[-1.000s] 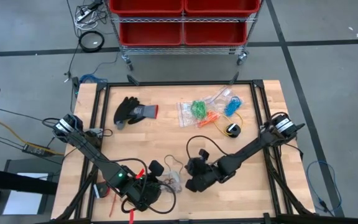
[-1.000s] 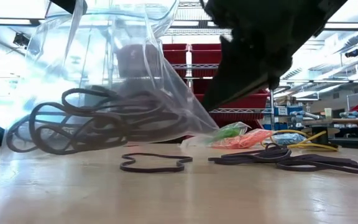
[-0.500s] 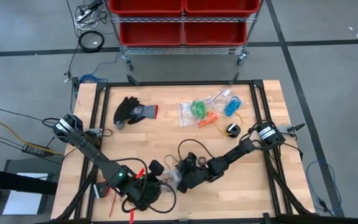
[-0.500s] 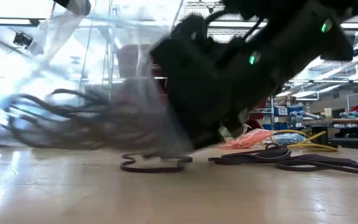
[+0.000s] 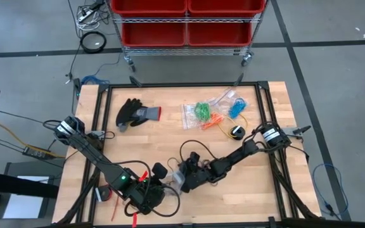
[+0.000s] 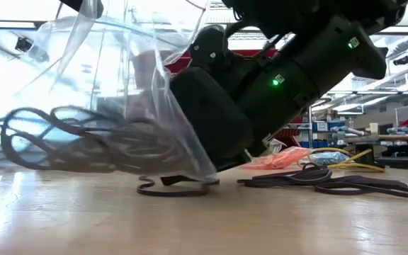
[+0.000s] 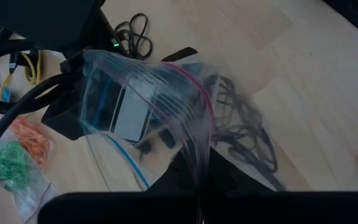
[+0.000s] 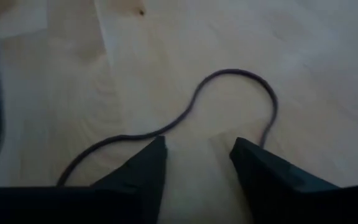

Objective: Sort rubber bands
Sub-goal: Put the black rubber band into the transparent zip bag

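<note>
A single black rubber band (image 8: pixel 229 93) lies flat on the wooden table (image 5: pixel 258 190), curling across the middle of the right wrist view, and the right gripper (image 8: pixel 197 155) is lowered over it with its two dark fingers (image 8: pixel 143 168) spread apart; the band runs between the tips, though contact cannot be made out. In the high view that gripper (image 5: pixel 185 179) sits low and centre in the frame. Just left of it a clear zip bag (image 6: pixel 112 106) holds a tangle of black bands (image 6: pixel 69 142), filling the left half of the low view, while more loose black bands (image 6: pixel 331 183) lie at lower right. The left gripper (image 5: pixel 146 195), at the bottom of the high view, has its fingers pressed together and appears to be pinching the bag's edge, which the left wrist view shows only dimly. Small bags of green (image 5: pixel 201 111), orange (image 5: pixel 213 119) and blue bands (image 5: pixel 236 107) rest in the upper middle of the table, beside a black glove (image 5: pixel 135 113).
</note>
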`<state>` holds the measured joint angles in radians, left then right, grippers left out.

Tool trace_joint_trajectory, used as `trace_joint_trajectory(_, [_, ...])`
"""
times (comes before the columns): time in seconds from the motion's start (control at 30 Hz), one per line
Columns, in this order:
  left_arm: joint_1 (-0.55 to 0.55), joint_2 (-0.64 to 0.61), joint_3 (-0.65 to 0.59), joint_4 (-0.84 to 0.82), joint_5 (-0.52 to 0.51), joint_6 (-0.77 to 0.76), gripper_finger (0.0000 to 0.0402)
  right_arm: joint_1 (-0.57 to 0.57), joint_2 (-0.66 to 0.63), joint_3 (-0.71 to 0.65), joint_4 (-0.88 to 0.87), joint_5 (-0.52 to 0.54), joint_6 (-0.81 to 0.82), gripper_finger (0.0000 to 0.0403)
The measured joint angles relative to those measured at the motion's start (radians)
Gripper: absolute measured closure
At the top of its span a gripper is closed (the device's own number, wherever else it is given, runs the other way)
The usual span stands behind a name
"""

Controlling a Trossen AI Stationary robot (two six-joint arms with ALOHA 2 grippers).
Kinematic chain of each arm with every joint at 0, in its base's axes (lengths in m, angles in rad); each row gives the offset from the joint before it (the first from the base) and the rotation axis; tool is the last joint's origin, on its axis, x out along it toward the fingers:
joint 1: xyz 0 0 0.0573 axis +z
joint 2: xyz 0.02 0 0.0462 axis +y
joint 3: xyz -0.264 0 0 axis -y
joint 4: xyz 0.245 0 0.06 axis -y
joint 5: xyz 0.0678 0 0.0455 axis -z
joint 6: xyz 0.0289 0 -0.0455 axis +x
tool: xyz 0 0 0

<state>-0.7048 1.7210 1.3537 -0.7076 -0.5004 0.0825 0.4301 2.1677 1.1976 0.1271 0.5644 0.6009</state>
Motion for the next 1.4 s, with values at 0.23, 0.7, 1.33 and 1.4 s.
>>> trace_joint_trajectory(0.23, [0.0,0.0,0.0,0.0,0.001,0.0,0.0399,-0.001,-0.001,0.0,-0.078,-0.019,0.008,0.0349])
trace_joint_trajectory(0.7, [0.0,0.0,0.0,0.0,0.003,0.0,0.0399,0.019,-0.02,0.0,-0.188,0.013,0.067,0.0403])
trace_joint_trajectory(1.33, [0.0,0.0,0.0,0.009,0.004,0.0,0.0399,0.081,-0.169,-0.012,-0.64,0.09,0.245,0.0403])
trace_joint_trajectory(1.4, [0.0,0.0,0.0,0.009,0.004,0.0,0.0399,0.088,-0.169,-0.011,-0.674,0.113,0.29,0.0403])
